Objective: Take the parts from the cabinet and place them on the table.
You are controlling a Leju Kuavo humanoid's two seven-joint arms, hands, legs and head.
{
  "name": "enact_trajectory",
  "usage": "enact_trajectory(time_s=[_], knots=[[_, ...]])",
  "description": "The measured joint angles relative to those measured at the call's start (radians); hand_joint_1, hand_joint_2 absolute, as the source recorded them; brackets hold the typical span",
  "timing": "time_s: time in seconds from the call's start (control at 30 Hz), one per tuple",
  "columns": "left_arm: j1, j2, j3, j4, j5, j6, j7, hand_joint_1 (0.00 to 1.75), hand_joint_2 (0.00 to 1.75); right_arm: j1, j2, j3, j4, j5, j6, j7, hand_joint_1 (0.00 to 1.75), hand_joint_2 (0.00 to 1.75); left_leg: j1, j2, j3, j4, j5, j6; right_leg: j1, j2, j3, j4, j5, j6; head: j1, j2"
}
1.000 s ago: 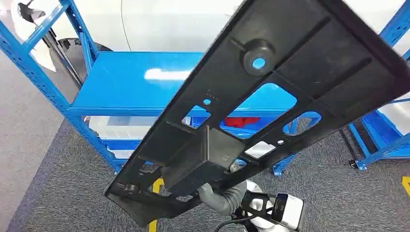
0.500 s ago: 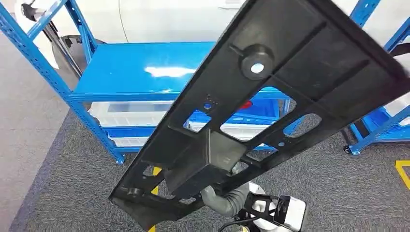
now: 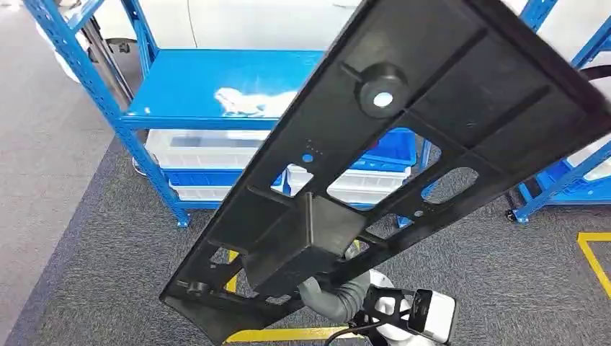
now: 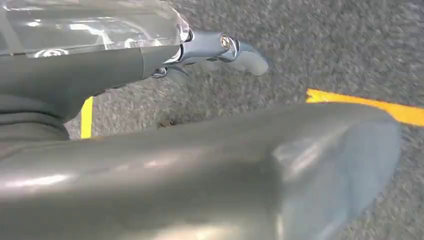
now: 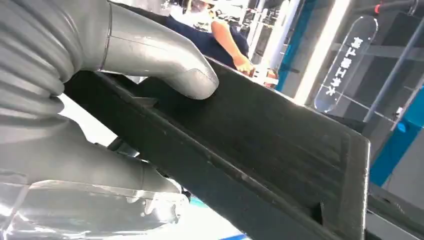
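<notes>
Head view shows you the black panel (image 3: 403,151) gripped by the right hand's (image 5: 100,85) fingers (image 5: 192,80), off the cabinet (image 3: 216,94); placing remains.

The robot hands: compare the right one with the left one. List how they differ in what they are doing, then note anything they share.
1. The right robot hand grips the black panel, thumb pressed on its edge; the left robot hand holds nothing.
2. The right one is raised before the blue shelf; the left one hangs over grey carpet with yellow tape.
Shared: both have grey parts.
</notes>
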Motion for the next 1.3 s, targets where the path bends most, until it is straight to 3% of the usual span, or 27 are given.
enact_trajectory(time_s=[0.07, 0.1, 0.13, 0.17, 0.23, 0.27, 0.3, 0.4, 0.43, 0.47, 0.57, 0.6, 0.63, 0.67, 0.73, 0.8, 0.83, 0.93, 0.97, 1.0, 1.03, 1.07, 1.13, 1.17, 1.2, 1.27, 1.3], knots=[[0.0, 0.0, 0.0, 0.0, 0.0, -0.002, 0.0, 0.0, 0.0, 0.002, -0.004, 0.0, 0.0, 0.0, 0.0, 0.0, 1.75, 1.75, -0.002, 0.0, -0.016, 0.002, 0.012, 0.002, -0.005, 0.0, -0.062, 0.164, -0.085, 0.009, 0.0, 0.0], [0.001, 0.0, 0.0, 0.0, 0.0, -0.003, 0.001, 0.0, 0.0, 0.003, -0.006, 0.0, 0.0, 0.0, -0.001, 0.0, 1.75, 1.75, -0.002, 0.0, -0.023, 0.005, 0.016, 0.001, -0.006, 0.0, -0.079, 0.218, -0.102, 0.01, 0.0, 0.0], [0.002, 0.0, 0.0, 0.0, 0.0, -0.003, 0.003, 0.0, 0.0, 0.005, -0.007, 0.0, 0.0, 0.003, -0.002, -0.001, 1.75, 1.75, -0.002, 0.0, -0.029, 0.008, 0.019, 0.0, -0.006, 0.0, -0.073, 0.22, -0.095, 0.01, 0.0, 0.0], [0.003, 0.0, 0.0, 0.0, 0.0, -0.003, 0.005, 0.0, 0.0, 0.006, -0.009, 0.0, 0.0, 0.008, -0.003, -0.002, 1.75, 1.75, -0.002, -0.001, -0.033, 0.011, 0.02, -0.001, -0.006, 0.0, -0.038, 0.171, -0.066, 0.008, 0.0, 0.0], [0.002, -0.002, 0.0, 0.0, 0.0, -0.003, 0.006, 0.0, 0.0, 0.006, -0.011, 0.0, -0.003, 0.012, -0.002, -0.003, 1.75, 1.75, -0.003, -0.001, -0.032, 0.015, 0.02, -0.003, -0.004, 0.001, 0.067, -0.007, 0.008, -0.003, 0.0, 0.0], [0.001, -0.005, 0.0, 0.0, 0.0, -0.003, 0.006, 0.0, 0.0, 0.005, -0.013, 0.0, -0.007, 0.013, -0.002, -0.003, 1.75, 1.75, -0.003, -0.001, -0.034, 0.015, 0.02, -0.006, -0.001, 0.001, 0.105, -0.084, 0.011, -0.014, 0.0, 0.0], [-0.001, -0.006, 0.0, 0.0, 0.0, -0.003, 0.006, 0.0, 0.0, 0.005, -0.013, 0.0, -0.01, 0.013, -0.001, -0.003, 1.75, 1.75, -0.01, -0.001, -0.039, 0.02, 0.02, -0.013, 0.005, 0.0, 0.109, -0.096, 0.011, -0.016, 0.0, 0.0], [0.0, -0.008, 0.0, 0.0, 0.0, -0.003, 0.007, 0.0, 0.0, 0.006, -0.015, 0.0, -0.011, 0.013, -0.001, -0.003, 1.75, 1.75, -0.005, 0.0, -0.042, 0.014, 0.027, -0.029, 0.009, 0.003, 0.101, -0.094, 0.015, -0.029, 0.0, 0.0], [-0.002, -0.008, 0.0, 0.0, 0.0, -0.003, 0.007, 0.0, 0.0, 0.006, -0.015, -0.001, -0.015, 0.013, -0.001, -0.003, 1.75, 1.75, -0.009, -0.001, -0.043, 0.017, 0.022, -0.035, -0.003, 0.001, 0.105, -0.109, 0.024, -0.039, 0.0, 0.0], [-0.001, -0.008, 0.0, 0.0, 0.0, -0.003, 0.007, 0.0, 0.0, 0.006, -0.015, -0.001, -0.017, 0.013, -0.001, -0.003, 1.75, 1.75, -0.005, -0.004, -0.052, 0.037, 0.005, -0.038, -0.002, -0.001, 0.107, -0.115, 0.027, -0.044, 0.0, 0.0], [0.0, -0.008, -0.001, 0.0, 0.0, -0.003, 0.007, 0.0, 0.0, 0.007, -0.015, -0.001, -0.019, 0.012, 0.0, -0.003, 1.75, 1.75, -0.002, -0.004, -0.148, 0.25, -0.106, -0.048, -0.001, -0.002, 0.102, -0.114, 0.03, -0.052, 0.0, 0.0], [0.002, -0.008, -0.001, 0.0, 0.002, -0.003, 0.008, 0.0, 0.0, 0.009, -0.015, -0.001, -0.019, 0.008, 0.003, -0.003, 1.75, 1.75, -0.001, -0.004, -0.18, 0.317, -0.126, -0.051, -0.001, 0.005, 0.1, -0.113, 0.031, -0.052, 0.0, 0.0], [0.004, -0.008, -0.001, 0.0, 0.003, -0.003, 0.009, 0.0, 0.0, 0.009, -0.016, -0.001, -0.019, 0.001, 0.009, -0.003, 1.75, 1.75, 0.0, -0.004, -0.189, 0.335, -0.117, -0.053, -0.002, 0.009, 0.099, -0.111, 0.031, -0.051, 0.0, 0.0], [0.005, -0.008, 0.0, 0.0, 0.003, -0.003, 0.012, 0.0, 0.0, 0.009, -0.016, -0.001, -0.019, 0.0, 0.012, -0.003, 1.75, 1.75, 0.001, -0.004, -0.172, 0.301, -0.088, -0.054, -0.002, 0.015, 0.099, -0.109, 0.031, -0.051, 0.0, 0.0], [0.005, -0.008, 0.0, 0.0, 0.008, -0.002, 0.018, 0.0, 0.0, 0.009, -0.017, -0.002, -0.023, 0.005, 0.021, -0.003, 1.75, 1.75, 0.006, -0.013, -0.09, 0.137, 0.002, -0.053, -0.003, 0.032, 0.099, -0.102, 0.03, -0.047, 0.0, 0.0], [0.006, -0.008, 0.002, 0.0, 0.009, -0.001, 0.02, 0.0, 0.0, 0.009, -0.018, -0.003, -0.028, 0.009, 0.023, -0.003, 1.75, 1.75, 0.01, -0.04, -0.053, 0.058, 0.032, -0.051, -0.003, 0.041, 0.096, -0.098, 0.029, -0.042, 0.0, 0.0], [0.008, -0.008, 0.002, 0.002, 0.01, 0.0, 0.024, 0.0, 0.0, 0.007, -0.018, -0.006, -0.034, 0.011, 0.025, -0.003, 1.75, 1.75, 0.009, -0.069, -0.042, 0.03, 0.014, -0.048, 0.004, 0.048, 0.087, -0.09, 0.028, -0.035, 0.0, 0.0], [0.004, -0.009, 0.003, 0.002, 0.013, 0.005, 0.029, 0.0, 0.0, 0.009, -0.02, -0.019, -0.048, 0.021, 0.031, -0.003, 1.75, 1.75, 0.004, -0.049, -0.048, 0.032, 0.016, -0.035, -0.004, 0.071, 0.072, -0.091, 0.042, -0.014, 0.0, 0.0], [0.004, -0.011, 0.003, 0.002, 0.015, 0.008, 0.034, 0.0, 0.0, 0.009, -0.022, -0.024, -0.054, 0.025, 0.031, -0.003, 1.75, 1.75, 0.014, -0.04, -0.047, 0.023, 0.023, -0.025, 0.002, 0.078, 0.071, -0.091, 0.044, -0.007, 0.0, 0.0], [0.003, -0.012, 0.004, 0.002, 0.015, 0.011, 0.037, 0.0, 0.0, 0.011, -0.023, -0.03, -0.06, 0.028, 0.032, -0.003, 1.75, 1.75, 0.014, -0.027, -0.046, 0.02, 0.027, -0.018, -0.002, 0.06, 0.067, -0.079, 0.031, -0.004, 0.0, 0.0], [0.002, -0.012, 0.004, 0.002, 0.015, 0.019, 0.039, 0.0, 0.0, 0.009, -0.024, -0.036, -0.068, 0.031, 0.032, -0.003, 1.75, 1.75, 0.014, -0.021, -0.049, 0.02, 0.028, -0.01, -0.001, 0.036, 0.048, -0.043, 0.002, 0.001, 0.0, 0.0], [0.003, -0.012, 0.004, 0.002, 0.014, 0.022, 0.043, 0.0, 0.0, 0.009, -0.024, -0.041, -0.075, 0.035, 0.031, -0.003, 1.75, 1.75, 0.011, -0.011, -0.051, 0.02, 0.029, -0.008, -0.004, 0.023, 0.01, 0.042, -0.045, 0.006, 0.0, 0.0], [0.005, -0.012, 0.004, 0.002, 0.013, 0.027, 0.047, 0.0, 0.0, 0.013, -0.024, -0.049, -0.078, 0.037, 0.028, -0.003, 1.75, 1.75, 0.008, 0.008, -0.053, 0.021, 0.029, -0.006, -0.008, 0.017, -0.06, 0.192, -0.104, 0.014, 0.0, 0.0], [0.005, -0.012, 0.005, 0.002, 0.012, 0.032, 0.05, 0.0, 0.0, 0.014, -0.024, -0.052, -0.079, 0.037, 0.026, -0.003, 1.75, 1.75, 0.007, 0.019, -0.054, 0.022, 0.029, -0.006, -0.01, 0.017, -0.076, 0.226, -0.107, 0.017, 0.0, 0.0], [0.004, -0.012, 0.005, 0.002, 0.01, 0.043, 0.053, 0.0, 0.0, 0.015, -0.024, -0.055, -0.081, 0.037, 0.021, -0.003, 1.75, 1.75, 0.007, 0.027, -0.054, 0.022, 0.028, -0.007, -0.013, 0.016, -0.067, 0.211, -0.089, 0.018, 0.0, 0.0], [0.001, -0.012, 0.005, 0.002, 0.004, 0.075, 0.059, 0.0, 0.0, 0.014, -0.024, -0.058, -0.089, 0.04, 0.015, -0.003, 1.75, 1.75, 0.007, 0.044, -0.053, 0.024, 0.026, -0.01, -0.013, 0.001, 0.009, 0.071, -0.014, 0.014, 0.0, 0.0], [-0.001, -0.013, 0.005, 0.002, 0.003, 0.093, 0.06, 0.0, 0.0, 0.013, -0.024, -0.061, -0.097, 0.046, 0.007, -0.003, 1.75, 1.75, 0.006, 0.053, -0.05, 0.025, 0.024, -0.013, -0.011, -0.03, 0.069, -0.039, 0.028, 0.007, 0.0, 0.0]])
